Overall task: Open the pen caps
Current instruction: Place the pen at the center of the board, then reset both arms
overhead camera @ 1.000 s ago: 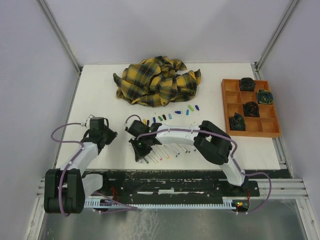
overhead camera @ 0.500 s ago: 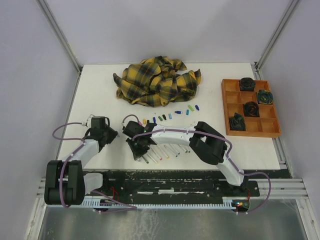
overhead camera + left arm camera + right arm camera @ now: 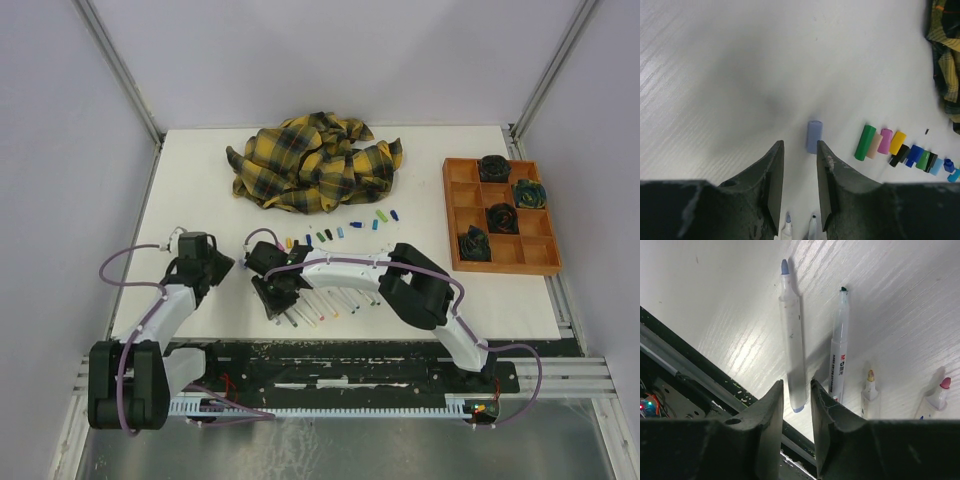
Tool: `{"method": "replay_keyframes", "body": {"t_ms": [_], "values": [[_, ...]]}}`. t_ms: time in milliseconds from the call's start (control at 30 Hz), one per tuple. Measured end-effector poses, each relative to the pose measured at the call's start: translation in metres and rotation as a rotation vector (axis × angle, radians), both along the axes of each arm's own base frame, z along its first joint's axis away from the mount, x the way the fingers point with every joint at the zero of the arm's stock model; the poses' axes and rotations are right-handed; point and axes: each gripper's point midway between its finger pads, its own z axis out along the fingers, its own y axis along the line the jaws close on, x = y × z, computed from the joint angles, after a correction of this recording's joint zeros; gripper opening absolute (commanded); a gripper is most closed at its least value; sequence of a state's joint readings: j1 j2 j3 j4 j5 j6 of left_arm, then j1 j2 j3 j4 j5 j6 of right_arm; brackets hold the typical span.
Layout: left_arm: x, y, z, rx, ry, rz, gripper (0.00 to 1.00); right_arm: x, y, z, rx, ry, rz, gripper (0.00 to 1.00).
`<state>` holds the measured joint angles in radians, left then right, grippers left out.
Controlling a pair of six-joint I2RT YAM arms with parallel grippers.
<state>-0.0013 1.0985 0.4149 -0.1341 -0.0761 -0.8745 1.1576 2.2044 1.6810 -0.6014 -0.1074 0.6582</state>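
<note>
- Now that your left pincer [image 3: 798,150] has spread its jaws, it grips nothing. The pale blue cap [image 3: 814,136] lies flat on the worktop [image 3: 715,75] just ahead of the fingertips, touching neither.
- That cap rests slightly apart from the loose caps [image 3: 890,145], at the near end of their line. The line starts with a green one and runs off toward the plaid cloth [image 3: 945,60].
- Your right pincer [image 3: 796,387] has opened as well, from a closed grip a second ago. Its jaws stand apart and empty above the pen [image 3: 791,335] with the bare blue tip, which lies on the worktop.
- Next to that pen lie the other pens [image 3: 839,355], with dark, yellow and pink tips, all uncovered in the right wrist view.
- You can take this as one more pen finished: the cap has been pulled off and both halves set down in their own rows.
- From above, both arms sit low at the left end of the pens. The arms hide part of that row, so you cannot tell whether a capped pen remains. Check that before you reach again.
</note>
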Motion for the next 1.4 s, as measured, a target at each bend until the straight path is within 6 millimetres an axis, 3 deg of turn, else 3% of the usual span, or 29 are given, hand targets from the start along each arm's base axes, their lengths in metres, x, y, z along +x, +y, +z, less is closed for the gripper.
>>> {"method": "replay_keyframes", "body": {"t_ms": [233, 433, 533, 667, 800, 933, 1033, 1233, 1400], "values": [[0.002, 0.000, 0.029, -0.002, -0.073, -0.001, 0.38, -0.001, -0.001, 0.001, -0.003, 0.003, 0.013, 0.38], [0.002, -0.006, 0.068, -0.024, -0.169, -0.026, 0.38, -0.002, 0.001, 0.015, 0.021, -0.006, 0.066, 0.41], [0.001, -0.015, 0.099, -0.055, -0.249, -0.066, 0.52, 0.000, -0.001, 0.043, 0.067, -0.032, 0.102, 0.42], [0.000, -0.030, 0.154, -0.092, -0.403, -0.146, 0.73, 0.008, -0.014, 0.099, 0.182, -0.080, 0.160, 0.43], [-0.011, -0.046, 0.213, -0.105, -0.587, -0.260, 0.89, 0.039, -0.048, 0.154, 0.319, -0.154, 0.226, 0.47], [-0.025, -0.062, 0.263, -0.117, -0.732, -0.368, 0.91, 0.082, -0.095, 0.189, 0.401, -0.264, 0.291, 0.55], [-0.033, -0.073, 0.293, -0.127, -0.791, -0.447, 0.92, 0.112, -0.134, 0.205, 0.388, -0.371, 0.310, 0.67], [-0.035, -0.090, 0.329, -0.132, -0.816, -0.582, 0.94, 0.148, -0.193, 0.247, 0.323, -0.605, 0.270, 0.99], [-0.042, -0.094, 0.347, -0.086, -0.816, -0.648, 0.95, 0.191, -0.243, 0.285, 0.243, -0.748, 0.091, 0.99]]}}
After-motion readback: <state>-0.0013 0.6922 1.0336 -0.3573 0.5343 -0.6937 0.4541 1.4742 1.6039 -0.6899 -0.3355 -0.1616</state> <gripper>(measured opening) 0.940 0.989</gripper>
